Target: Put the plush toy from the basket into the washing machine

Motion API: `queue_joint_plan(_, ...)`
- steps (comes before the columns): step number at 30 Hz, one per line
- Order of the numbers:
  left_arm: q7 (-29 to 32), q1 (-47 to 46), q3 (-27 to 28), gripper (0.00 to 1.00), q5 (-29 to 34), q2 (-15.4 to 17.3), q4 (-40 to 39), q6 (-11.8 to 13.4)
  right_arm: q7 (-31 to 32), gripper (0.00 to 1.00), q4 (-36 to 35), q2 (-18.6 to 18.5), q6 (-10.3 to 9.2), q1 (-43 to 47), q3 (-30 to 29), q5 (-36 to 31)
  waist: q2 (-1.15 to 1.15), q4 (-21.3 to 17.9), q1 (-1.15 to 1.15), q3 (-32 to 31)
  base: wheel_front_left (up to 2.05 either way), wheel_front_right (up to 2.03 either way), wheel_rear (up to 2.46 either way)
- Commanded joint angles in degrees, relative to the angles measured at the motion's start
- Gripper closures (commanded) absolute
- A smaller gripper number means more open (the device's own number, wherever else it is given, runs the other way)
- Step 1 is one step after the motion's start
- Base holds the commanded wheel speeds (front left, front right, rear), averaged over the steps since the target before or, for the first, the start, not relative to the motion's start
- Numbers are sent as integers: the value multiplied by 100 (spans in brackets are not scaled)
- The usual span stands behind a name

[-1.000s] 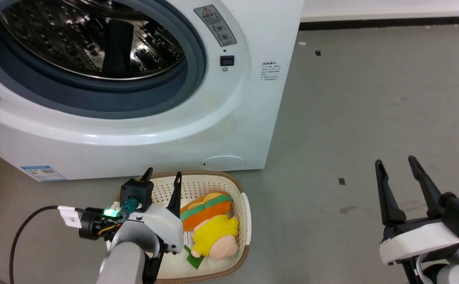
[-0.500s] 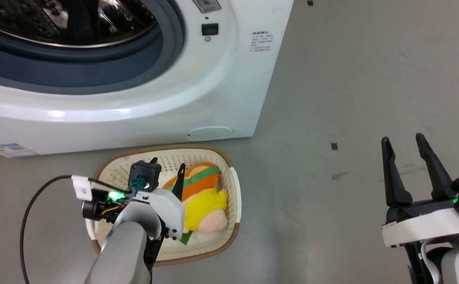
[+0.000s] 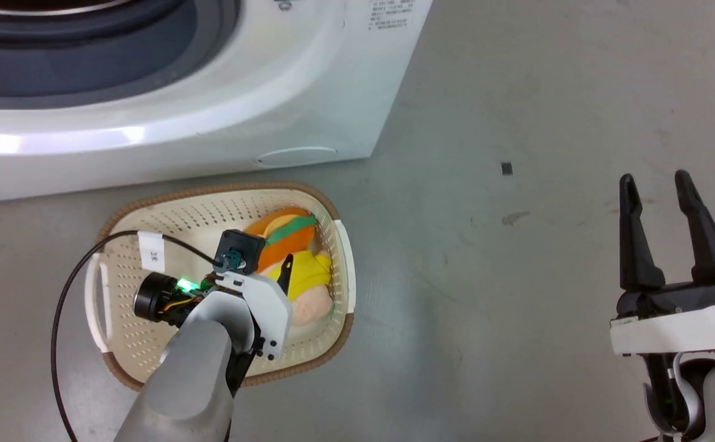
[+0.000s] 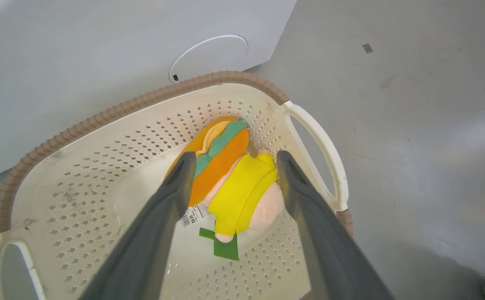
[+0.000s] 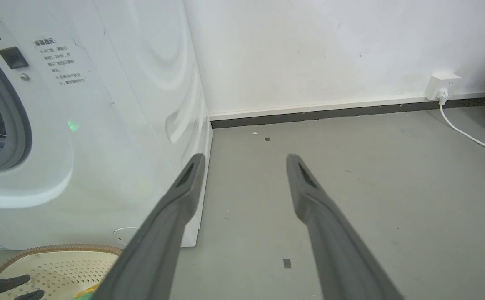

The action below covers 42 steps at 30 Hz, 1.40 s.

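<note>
The plush toy (image 3: 305,273) lies on its side at the right end of the cream basket (image 3: 167,212), orange striped hat toward the washing machine (image 3: 241,110). My left gripper (image 3: 268,261) hangs open over the toy. In the left wrist view its fingers straddle the plush toy (image 4: 234,183), one beside the hat and one beside the yellow body, above it and apart from it. The basket (image 4: 113,110) sits on the floor just in front of the washing machine (image 4: 101,50). My right gripper (image 3: 653,181) stands open over bare floor far to the right, holding nothing.
A black cable (image 3: 69,288) loops from my left wrist over the basket's left end. Small dark tape marks (image 3: 506,167) dot the grey floor. A white wall outlet (image 5: 442,83) with a cord sits at the far wall, right of the washing machine (image 5: 121,125).
The head camera has tilted down, so the washer's porthole slid partly out of the top. My left gripper has moved lower above the basket, from beside the toy to over it. Right gripper still open, slightly lower.
</note>
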Motion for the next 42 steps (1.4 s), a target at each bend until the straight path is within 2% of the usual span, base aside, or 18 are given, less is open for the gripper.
queue_joint_plan(1, 30, -187, -59, 0, -54, 38, 157, -36, -64, 0, -59, -1, -3, -143, -15, 53, 0, -62, -1, 162, 0, 0, 0)
queue_joint_plan(17, 282, -1001, -454, 0, -219, 245, 1099, -66, -255, 0, -256, -1, -3, -506, -134, 356, 0, -272, -1, 1071, 0, 0, 0)
queue_joint_plan(42, 354, -2310, -1228, 0, -304, 536, 2571, 489, -553, 0, -455, -1, -4, -1017, -254, 781, 0, -620, -1, 2304, 0, 0, 0)
